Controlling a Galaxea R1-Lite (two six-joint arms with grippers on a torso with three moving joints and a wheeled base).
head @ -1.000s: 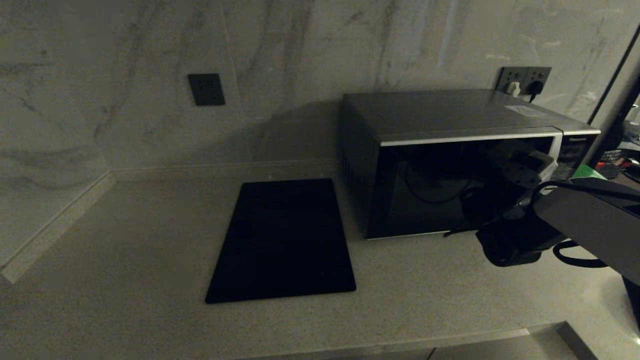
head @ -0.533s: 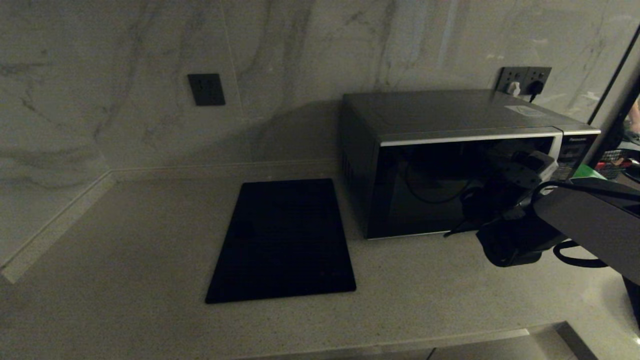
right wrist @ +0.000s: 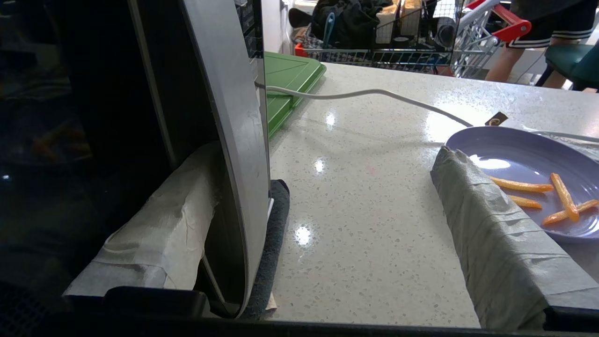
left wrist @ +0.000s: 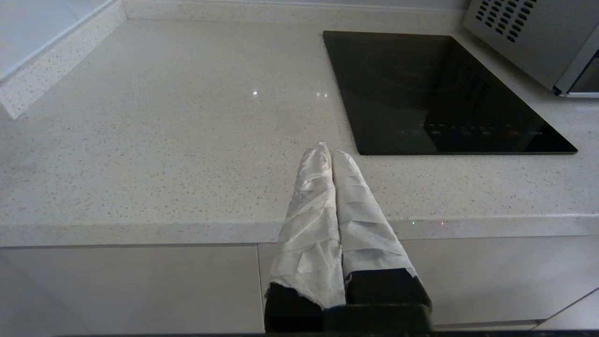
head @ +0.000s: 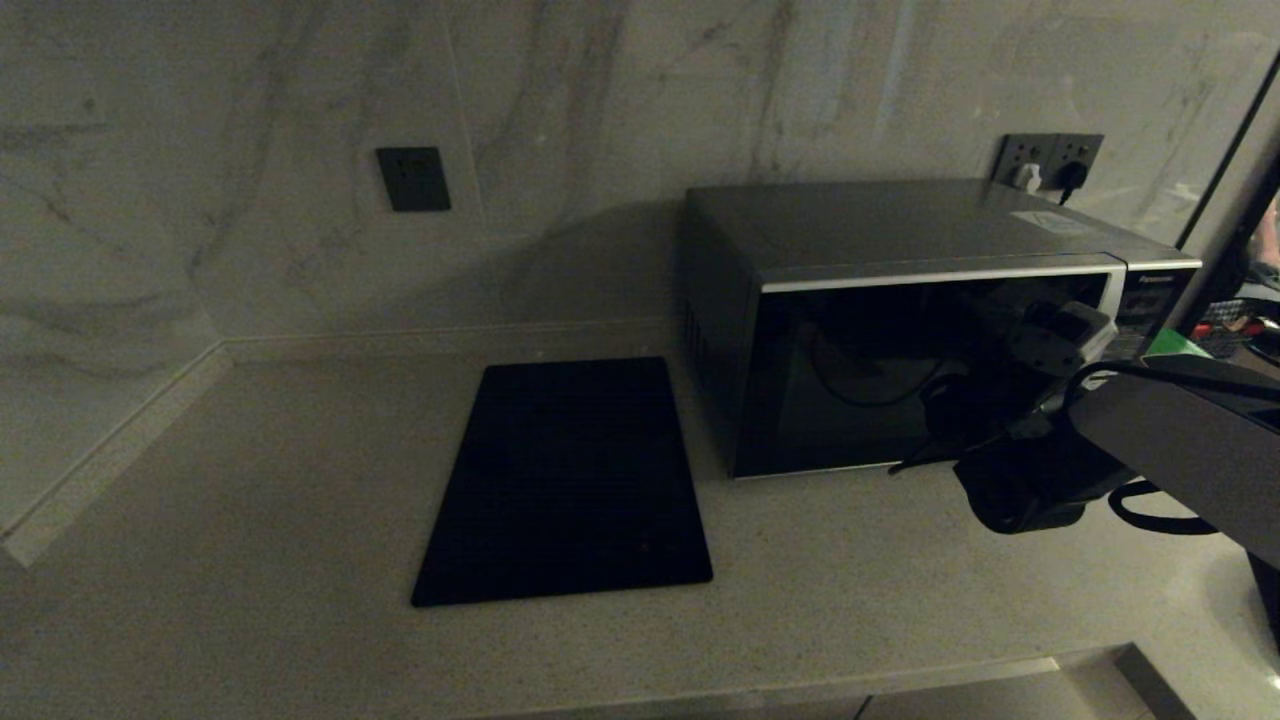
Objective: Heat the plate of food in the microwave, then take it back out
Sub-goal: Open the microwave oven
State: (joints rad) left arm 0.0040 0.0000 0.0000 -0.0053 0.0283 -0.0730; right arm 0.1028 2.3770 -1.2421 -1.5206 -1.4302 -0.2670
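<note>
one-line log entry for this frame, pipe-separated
right gripper: open, fingers straddling microwave door handle strip | door: shut | plate of food: on counter, outside | left gripper: shut, idle above counter edge

The right gripper [head: 1050,335] (at the microwave [head: 900,320] handle) has barely shifted.

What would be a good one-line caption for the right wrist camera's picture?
Right hand open around the microwave door's silver handle, one finger behind it; lavender plate of fries waits on the counter.
</note>
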